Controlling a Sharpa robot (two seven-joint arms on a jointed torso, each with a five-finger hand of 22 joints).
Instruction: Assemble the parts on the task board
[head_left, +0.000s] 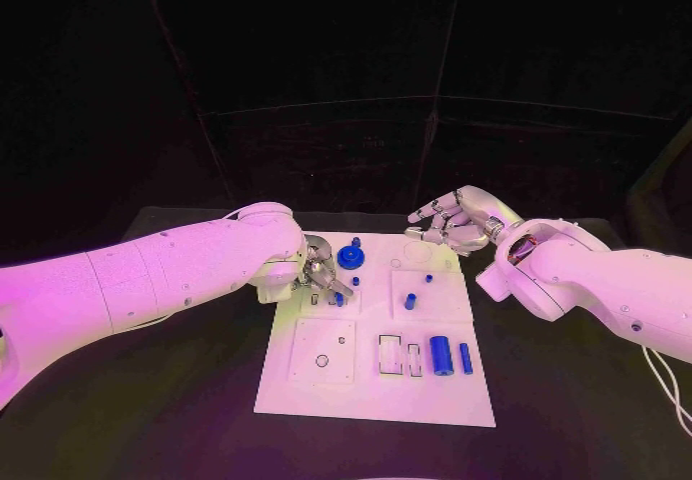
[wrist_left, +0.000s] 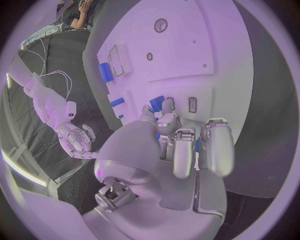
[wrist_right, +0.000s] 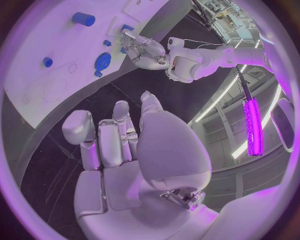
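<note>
The task board (head_left: 378, 390) lay flat in the middle of the black table (head_left: 173, 420), and everything else is placed from it. The left hand (head_left: 317, 272) hung over the board's far left part, fingers bent down onto a small blue part (head_left: 338, 297) there; in the left wrist view a blue piece (wrist_left: 156, 103) showed just past the fingertips (wrist_left: 167, 106), touching or nearly so — whether the hand actually gripped it I could not tell. Beside that hand, further along the board's far edge, sat a round blue gear-like part (head_left: 351, 259). Toward the board's middle right stood two small blue pegs (head_left: 410, 301). Near the board's close right side lay two blue cylinders (head_left: 441, 356) side by side, next to rectangular slots.

The right hand (head_left: 450, 222) hovered off the board's far right corner, above the table — it held nothing, with its fingers loosely curved and apart, as the right wrist view (wrist_right: 115, 145) showed too.
</note>
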